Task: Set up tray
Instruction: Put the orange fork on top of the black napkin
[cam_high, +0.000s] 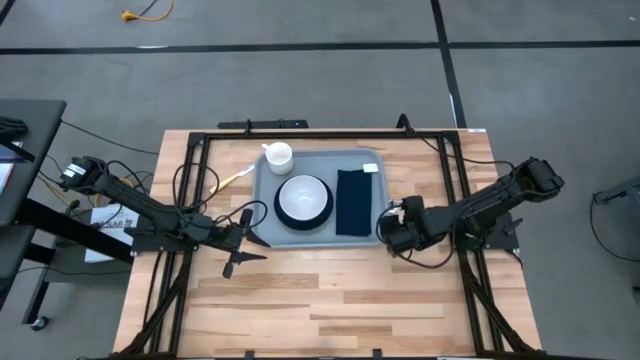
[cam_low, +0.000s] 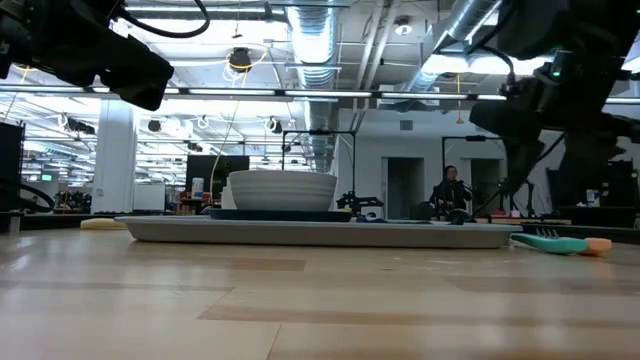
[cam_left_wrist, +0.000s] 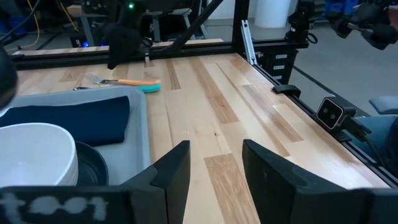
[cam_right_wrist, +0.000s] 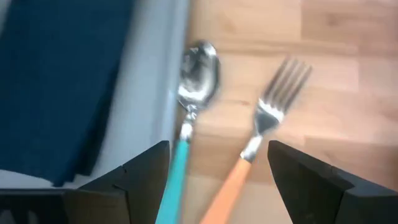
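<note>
The tray (cam_high: 318, 205) lies flat on the counter (cam_high: 320, 300), near its far edge and about midway across. On it: a white bowl (cam_high: 303, 197) sitting in a dark dish at centre, a navy cloth (cam_high: 352, 201) along the tray's right side, and a white cup (cam_high: 278, 156) at the far left corner.

Just off the tray's right rim, on bare wood, a spoon (cam_right_wrist: 198, 74) with a teal handle lies close against the rim, and a fork (cam_right_wrist: 273, 106) with an orange handle lies beside it, slightly splayed away. The right gripper (cam_right_wrist: 217, 171) hangs over these two, jaws released, both handles between the fingers, nothing grasped.

The left gripper (cam_high: 240, 252) is held well above the counter just off the tray's near left corner, jaws released and empty.

A yellowish utensil (cam_high: 228, 181) lies on the counter left of the tray.
</note>
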